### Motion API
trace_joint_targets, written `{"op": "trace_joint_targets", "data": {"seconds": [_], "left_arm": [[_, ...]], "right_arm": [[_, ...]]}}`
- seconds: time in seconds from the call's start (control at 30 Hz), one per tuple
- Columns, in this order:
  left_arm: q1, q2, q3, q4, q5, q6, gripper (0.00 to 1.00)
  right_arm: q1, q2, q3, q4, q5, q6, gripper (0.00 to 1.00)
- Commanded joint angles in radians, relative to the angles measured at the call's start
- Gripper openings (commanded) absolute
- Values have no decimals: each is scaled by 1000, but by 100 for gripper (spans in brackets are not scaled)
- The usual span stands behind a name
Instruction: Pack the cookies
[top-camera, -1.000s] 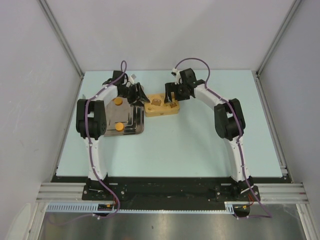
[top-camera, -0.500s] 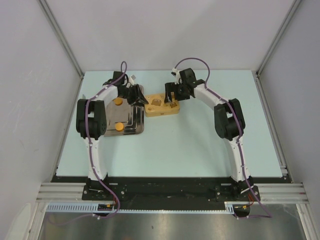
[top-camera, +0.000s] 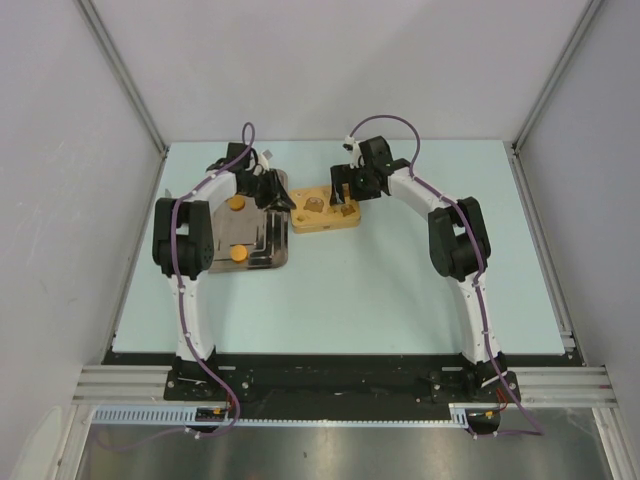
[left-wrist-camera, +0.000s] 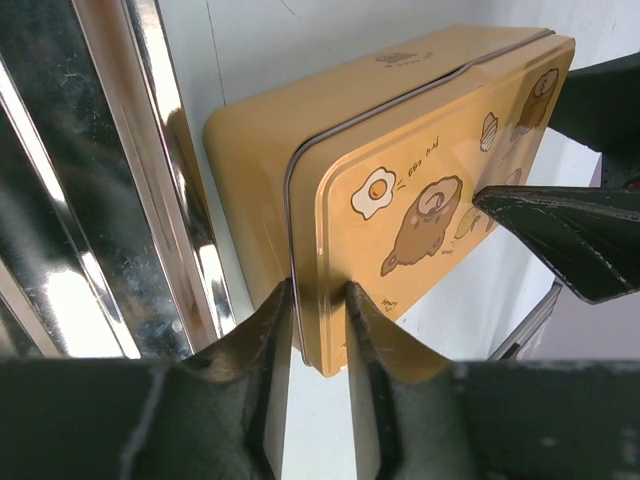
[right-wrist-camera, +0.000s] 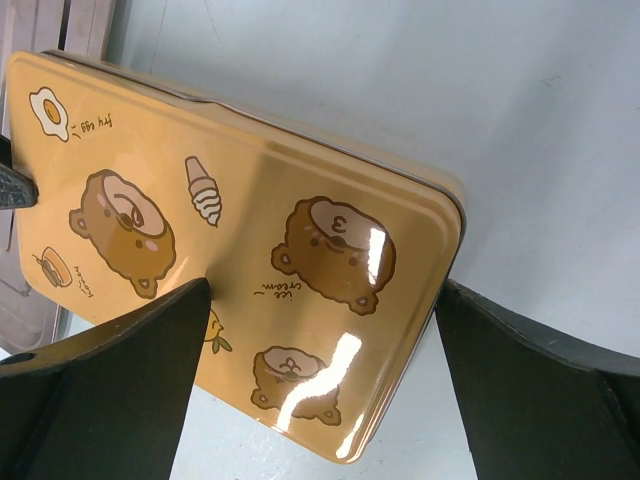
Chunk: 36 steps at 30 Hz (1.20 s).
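Orange round cookies (top-camera: 236, 202) lie on the shiny metal tray (top-camera: 225, 235), just left of my left claw (left-wrist-camera: 318, 292), which pinches the yellow bear-printed tin (right-wrist-camera: 250, 230) by its edge. My right claw (right-wrist-camera: 322, 290) straddles the tin, spread wide.

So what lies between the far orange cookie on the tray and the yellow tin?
The left gripper, its jaws straddling the yellow tin at the rim nearest the tray; the top view shows it.

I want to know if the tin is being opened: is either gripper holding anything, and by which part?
The left gripper appears to pinch the tin lid by its rim near a corner; the right gripper is open, holding nothing.
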<state>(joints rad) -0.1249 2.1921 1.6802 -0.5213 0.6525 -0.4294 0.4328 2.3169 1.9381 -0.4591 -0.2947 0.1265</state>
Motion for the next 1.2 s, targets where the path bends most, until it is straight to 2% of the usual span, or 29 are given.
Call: {"op": "trace_joint_targets", "data": {"seconds": [0.0,0.13,0.3,0.67,0.87,1.17], "left_arm": [[-38,11,9,26,2,-9,33],[-41,8,22,20,4,-9,44],[-39,1,52,12,-10,-2,50],[-39,27,163,-12,-24,8,54],[-39,90,237,-66,-42,24,55],[-39,110,234,-68,-59,37,56]], "right_arm": [[9,-10,19,-6,-1,-16,98],[-2,4,32,-7,-1,-18,98],[-14,13,44,-10,-3,-19,98],[-25,19,51,-12,-17,-19,98],[-26,22,47,-12,-23,-19,98],[-32,36,56,-15,-23,-25,98]]}}
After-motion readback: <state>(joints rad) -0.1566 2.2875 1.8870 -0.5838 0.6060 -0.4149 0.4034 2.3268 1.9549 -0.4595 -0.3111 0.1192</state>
